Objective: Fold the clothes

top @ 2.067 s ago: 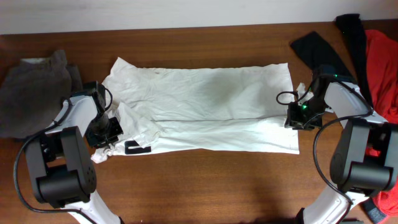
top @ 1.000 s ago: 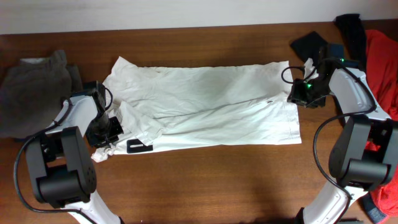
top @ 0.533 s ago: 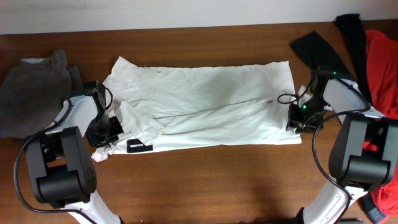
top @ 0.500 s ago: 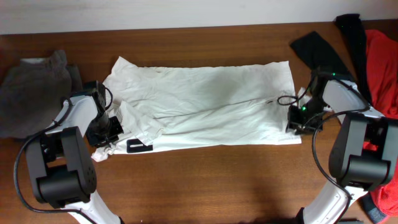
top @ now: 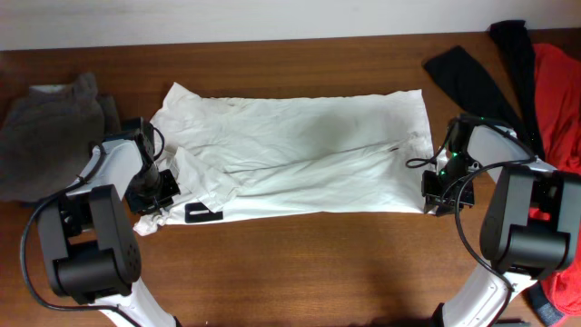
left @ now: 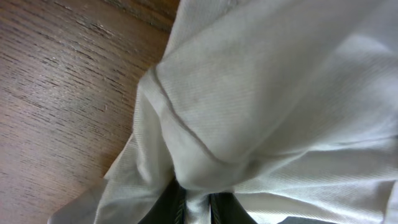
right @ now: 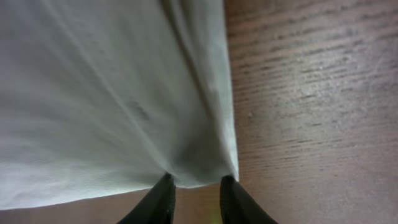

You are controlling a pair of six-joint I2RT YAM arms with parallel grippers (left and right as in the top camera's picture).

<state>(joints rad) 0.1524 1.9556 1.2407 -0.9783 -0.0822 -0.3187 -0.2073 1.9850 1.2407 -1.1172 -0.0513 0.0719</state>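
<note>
The white T-shirt (top: 300, 154) lies spread lengthwise across the wooden table, with a small black patch (top: 201, 214) showing at its front left. My left gripper (top: 156, 202) is shut on a bunched fold of the shirt's left end; in the left wrist view the white cloth (left: 249, 93) is squeezed between the fingers of that gripper (left: 198, 208). My right gripper (top: 434, 194) sits at the shirt's front right corner. In the right wrist view that gripper (right: 197, 180) has its fingers apart, bare wood between them and the shirt corner (right: 205, 168) at the tips.
A long black garment (top: 472, 77) and an orange-red one (top: 558, 100) lie at the back right, close to my right arm. A crumpled grey cloth (top: 50, 127) sits at the far left. Bare wood (top: 309, 263) runs along the front of the table.
My right gripper came down from the middle of the shirt's right side to its front right corner. The left gripper has stayed put, still holding.
</note>
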